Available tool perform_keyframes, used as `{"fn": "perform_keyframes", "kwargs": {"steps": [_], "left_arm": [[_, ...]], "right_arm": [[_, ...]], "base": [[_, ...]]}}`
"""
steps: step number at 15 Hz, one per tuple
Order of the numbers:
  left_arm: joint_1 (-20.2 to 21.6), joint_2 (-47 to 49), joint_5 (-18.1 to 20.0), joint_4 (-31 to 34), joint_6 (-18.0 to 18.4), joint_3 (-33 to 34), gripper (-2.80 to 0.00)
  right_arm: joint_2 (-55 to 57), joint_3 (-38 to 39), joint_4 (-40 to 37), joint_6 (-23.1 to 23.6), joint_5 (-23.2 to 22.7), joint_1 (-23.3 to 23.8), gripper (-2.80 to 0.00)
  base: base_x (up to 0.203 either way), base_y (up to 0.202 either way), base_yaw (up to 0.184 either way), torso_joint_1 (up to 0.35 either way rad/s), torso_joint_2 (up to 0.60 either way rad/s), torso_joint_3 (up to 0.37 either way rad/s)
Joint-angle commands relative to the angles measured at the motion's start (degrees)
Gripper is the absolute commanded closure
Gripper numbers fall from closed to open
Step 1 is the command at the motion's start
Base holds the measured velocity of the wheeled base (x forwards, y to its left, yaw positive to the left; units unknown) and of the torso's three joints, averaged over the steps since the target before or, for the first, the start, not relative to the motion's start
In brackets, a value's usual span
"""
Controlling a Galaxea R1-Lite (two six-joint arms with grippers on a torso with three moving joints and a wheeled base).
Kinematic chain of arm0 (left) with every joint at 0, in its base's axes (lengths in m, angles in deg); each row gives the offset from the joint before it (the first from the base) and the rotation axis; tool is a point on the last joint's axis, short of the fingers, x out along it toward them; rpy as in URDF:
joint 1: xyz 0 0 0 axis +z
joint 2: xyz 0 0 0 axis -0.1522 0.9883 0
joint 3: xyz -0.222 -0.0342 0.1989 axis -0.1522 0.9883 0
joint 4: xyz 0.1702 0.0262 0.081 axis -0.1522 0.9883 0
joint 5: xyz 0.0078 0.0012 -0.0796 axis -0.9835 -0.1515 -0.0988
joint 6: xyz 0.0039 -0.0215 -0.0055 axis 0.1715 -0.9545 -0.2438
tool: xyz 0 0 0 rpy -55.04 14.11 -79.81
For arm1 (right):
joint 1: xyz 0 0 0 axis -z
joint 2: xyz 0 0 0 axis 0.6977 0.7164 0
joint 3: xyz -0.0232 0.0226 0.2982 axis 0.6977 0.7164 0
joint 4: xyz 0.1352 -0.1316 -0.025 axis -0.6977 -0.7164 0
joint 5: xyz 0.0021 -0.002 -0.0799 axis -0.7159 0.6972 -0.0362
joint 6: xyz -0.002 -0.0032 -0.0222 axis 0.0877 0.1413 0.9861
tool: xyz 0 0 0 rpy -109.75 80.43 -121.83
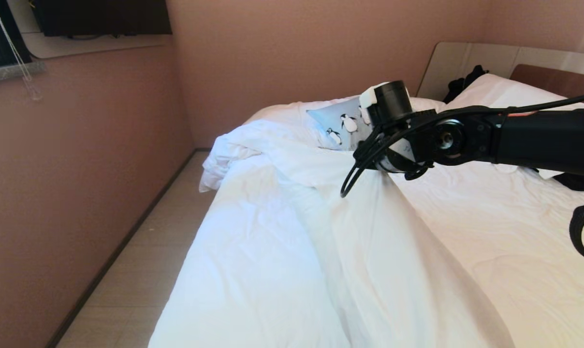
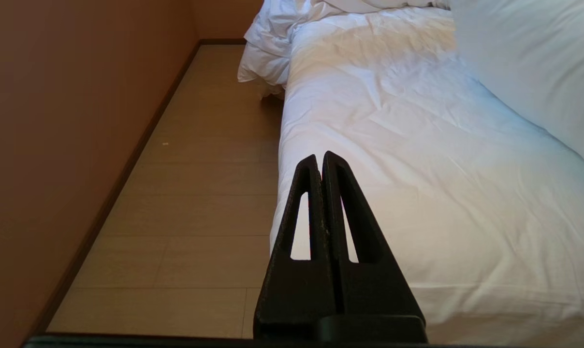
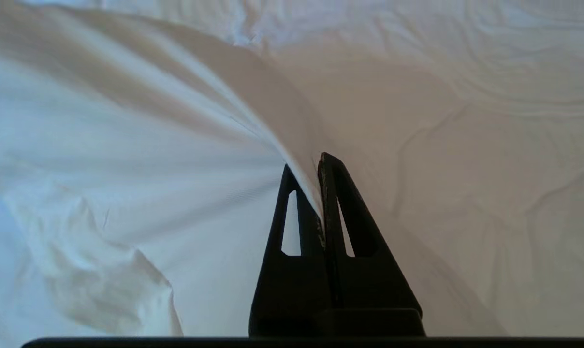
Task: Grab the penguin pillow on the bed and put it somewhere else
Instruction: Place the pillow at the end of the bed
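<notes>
White bedding covers the bed (image 1: 490, 232), which fills most of the room beside a pinkish wall (image 1: 79, 159) and a strip of pale wood floor (image 1: 142, 270). The penguin pillow (image 1: 338, 126), light blue with black-and-white penguins, lies at the far end of the bed near the headboard (image 1: 471, 58), partly hidden behind the right arm (image 1: 529, 137). A large white pillow (image 1: 504, 94) leans against the headboard to its right, with dark clothing (image 1: 461, 83) beside it.

The right arm reaches in from the right, across the middle of the bed. Its end effector (image 3: 319, 169) is pressed together on a fold of the white duvet (image 1: 282, 232), pinching the cloth and pulling it up into a taut ridge that runs down toward the foot of the bed. It is near the penguin pillow but not touching it.

The left end effector (image 2: 320, 162) hangs by the bed's left edge, above the floor and mattress side, its fingers pressed together and holding nothing.
</notes>
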Motion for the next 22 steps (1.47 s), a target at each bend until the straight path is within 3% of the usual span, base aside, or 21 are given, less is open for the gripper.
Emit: {"fn": "perform_keyframes", "kwargs": {"steps": [1, 9, 16, 21, 22], "left_arm": [[0.01, -0.02, -0.05, 0.05, -0.11, 0.0, 0.0], [0.01, -0.02, -0.05, 0.03, -0.02, 0.0, 0.0], [0.01, -0.02, -0.05, 0.05, -0.02, 0.0, 0.0], [0.01, -0.02, -0.05, 0.03, -0.02, 0.01, 0.0], [0.01, -0.02, -0.05, -0.02, -0.02, 0.08, 0.0]], "right_arm": [[-1.51, -0.02, 3.78, 0.58, 7.9, 1.13, 0.0], [-6.09, 0.06, 16.52, 8.0, 18.73, 3.59, 0.0], [7.11, 0.06, 24.63, 10.78, 26.21, 2.84, 0.0], [11.85, 0.15, 26.32, 10.82, 27.35, 2.01, 0.0], [11.93, 0.32, 26.32, 10.82, 27.35, 2.01, -1.22]], "base": [[0.0, 0.0, 0.0, 0.0, 0.0, 0.0], [0.0, 0.0, 0.0, 0.0, 0.0, 0.0], [0.0, 0.0, 0.0, 0.0, 0.0, 0.0], [0.0, 0.0, 0.0, 0.0, 0.0, 0.0], [0.0, 0.0, 0.0, 0.0, 0.0, 0.0]]}}
